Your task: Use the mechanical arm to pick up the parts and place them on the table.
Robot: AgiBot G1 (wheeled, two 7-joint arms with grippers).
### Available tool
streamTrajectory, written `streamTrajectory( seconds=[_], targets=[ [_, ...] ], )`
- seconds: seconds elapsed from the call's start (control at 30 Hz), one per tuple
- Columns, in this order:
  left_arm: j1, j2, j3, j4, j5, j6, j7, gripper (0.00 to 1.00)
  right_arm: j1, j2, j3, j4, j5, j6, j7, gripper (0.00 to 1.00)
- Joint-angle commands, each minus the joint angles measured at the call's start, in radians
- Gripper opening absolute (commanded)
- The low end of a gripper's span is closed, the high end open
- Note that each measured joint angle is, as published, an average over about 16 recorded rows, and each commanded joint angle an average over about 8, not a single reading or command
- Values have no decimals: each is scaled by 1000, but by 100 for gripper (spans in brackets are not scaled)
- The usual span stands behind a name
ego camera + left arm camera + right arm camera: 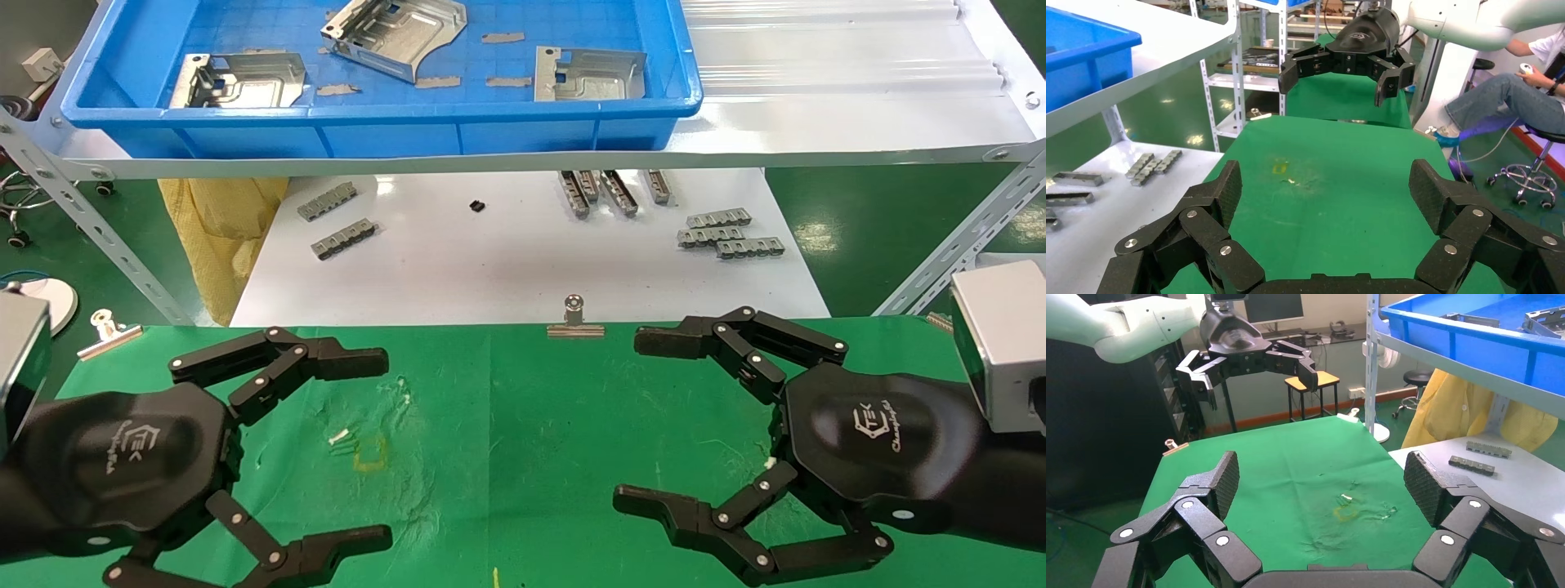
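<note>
Three silvery stamped sheet-metal parts lie in a blue bin (392, 135) on the shelf: one at the left (237, 80), one tilted at the back middle (396, 34), one at the right (587, 75). The green cloth table (523, 425) holds no parts; it also shows in the left wrist view (1333, 177) and the right wrist view (1291, 478). My left gripper (388, 449) hovers open and empty over the table's left side. My right gripper (625, 420) hovers open and empty over its right side. Each shows far off in the other's wrist view, the right one (1340, 76) and the left one (1251, 370).
Thin grey strips lie in the bin among the parts. A white board (523, 261) below the shelf carries small grey ribbed bars (727, 233). Silver clips (575, 320) grip the cloth's far edge. Angle-iron shelf legs (956, 245) stand at both sides. A faint yellow square (372, 453) marks the cloth.
</note>
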Motion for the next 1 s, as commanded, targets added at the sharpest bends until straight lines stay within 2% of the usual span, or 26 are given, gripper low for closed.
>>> streamTrajectory(
  seconds=[0.03,0.8,0.83,1.0],
  targets=[
    [0,0,0,0,0,0,0,100,0,0,0,0,0,0,0,100],
    [0,0,0,0,0,0,0,100,0,0,0,0,0,0,0,100],
    [0,0,0,0,0,0,0,100,0,0,0,0,0,0,0,98],
    [0,0,0,0,0,0,0,100,0,0,0,0,0,0,0,35]
  ],
)
